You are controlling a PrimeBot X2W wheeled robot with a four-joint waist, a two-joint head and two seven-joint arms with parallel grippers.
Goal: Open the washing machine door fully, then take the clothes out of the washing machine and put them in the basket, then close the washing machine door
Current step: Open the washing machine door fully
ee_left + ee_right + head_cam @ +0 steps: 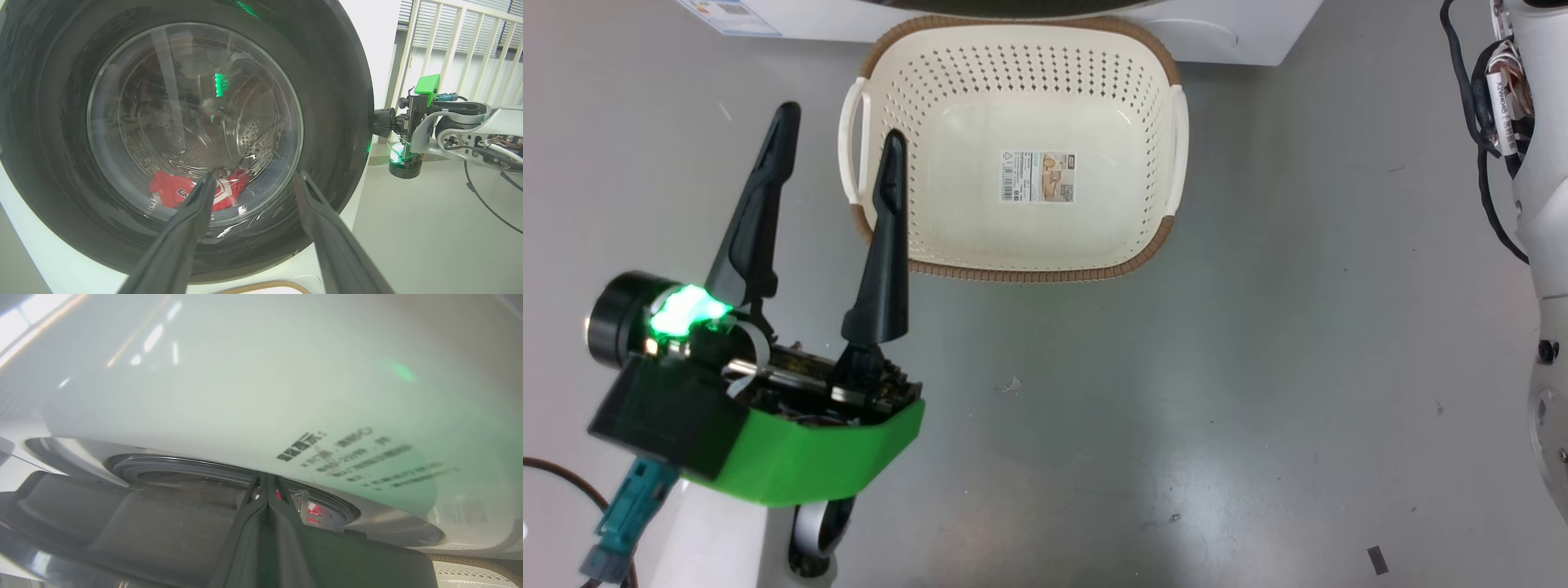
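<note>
on the grey floor [1176, 408], just in front of the washing machine [1241, 33], the basket [1152, 245] sits upright with its mouth facing up. its long axis runs across the head view, one handle at each end, and its far rim is close under the machine's white front. nothing lies in it but the paper label [1037, 176] on its bottom.

the left gripper [841, 124] hangs beside the basket's left end with its two fingers spread well apart, pointing at the machine. from its own wrist view the left gripper [254, 176] faces the washing machine door [327, 102] square on. the round black door stands upright, its glass bowl at the centre. behind the glass, the clothes [171, 192] lie crumpled low in the steel drum, red with white trim.

at the door's right edge the right gripper [382, 121] reaches in sideways. its wrist view shows its fingers pressed together, tips at the seam between the dark door [122, 522] and the white front [204, 396]. a narrow gap there shows the grey seal and a sliver of red cloth [314, 507].
</note>
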